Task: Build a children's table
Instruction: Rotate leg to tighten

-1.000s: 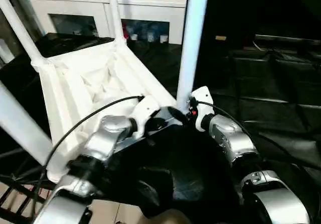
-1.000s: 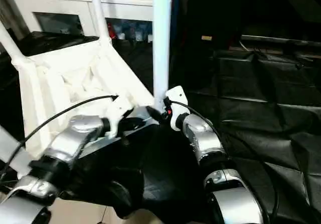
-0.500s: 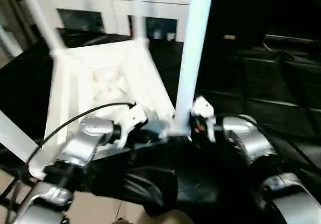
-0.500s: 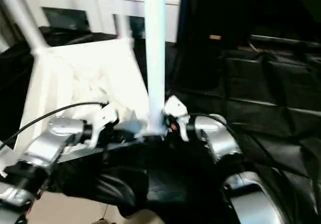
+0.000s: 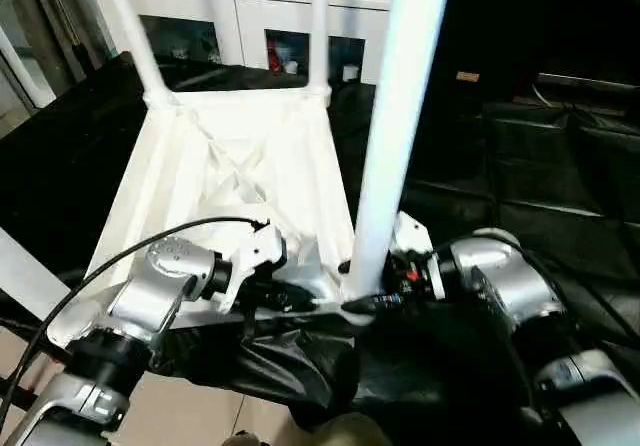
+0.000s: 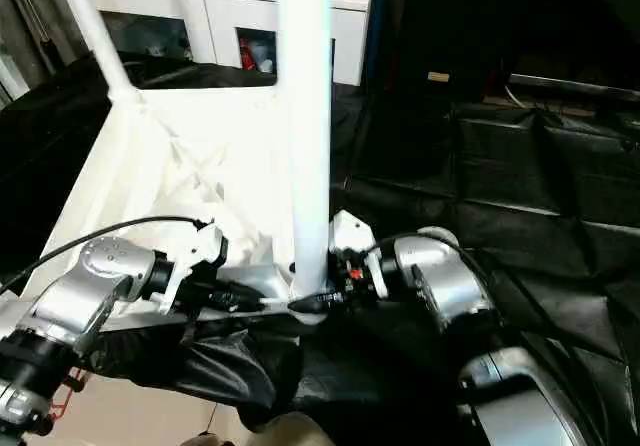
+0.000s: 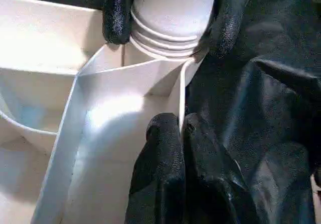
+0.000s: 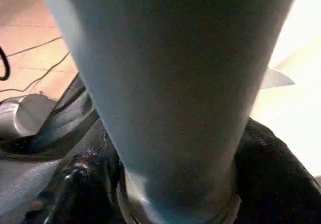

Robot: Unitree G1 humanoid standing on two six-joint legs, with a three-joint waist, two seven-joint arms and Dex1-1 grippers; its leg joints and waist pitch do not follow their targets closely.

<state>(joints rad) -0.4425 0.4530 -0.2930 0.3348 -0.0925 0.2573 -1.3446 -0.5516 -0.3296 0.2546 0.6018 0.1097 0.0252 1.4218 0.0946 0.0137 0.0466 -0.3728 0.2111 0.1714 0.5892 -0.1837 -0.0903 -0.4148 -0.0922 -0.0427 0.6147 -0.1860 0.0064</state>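
The white tabletop (image 5: 230,156) lies upside down, ribbed underside up, on a black-covered surface. Legs stand up from its far left (image 5: 135,36) and far right (image 5: 318,26) corners, and another leg (image 5: 20,276) slants at the near left. The near right leg (image 5: 400,116) rises from its corner socket (image 7: 170,38). My right gripper (image 5: 365,301) is shut on this leg's base, one finger (image 7: 118,13) on each side. My left gripper (image 7: 180,126) is shut on the tabletop's thin rim beside that socket, also seen at the left gripper (image 5: 285,296).
A white cabinet with glass doors (image 5: 250,16) stands behind the tabletop. Black sheeting (image 5: 560,166) covers the surface to the right and hangs over the near edge. Tiled floor (image 5: 200,416) shows below.
The tabletop has turned, so it now sits squarer in view. My right gripper's fingers have closed in on the near right leg's base. The left gripper keeps its grip on the rim.
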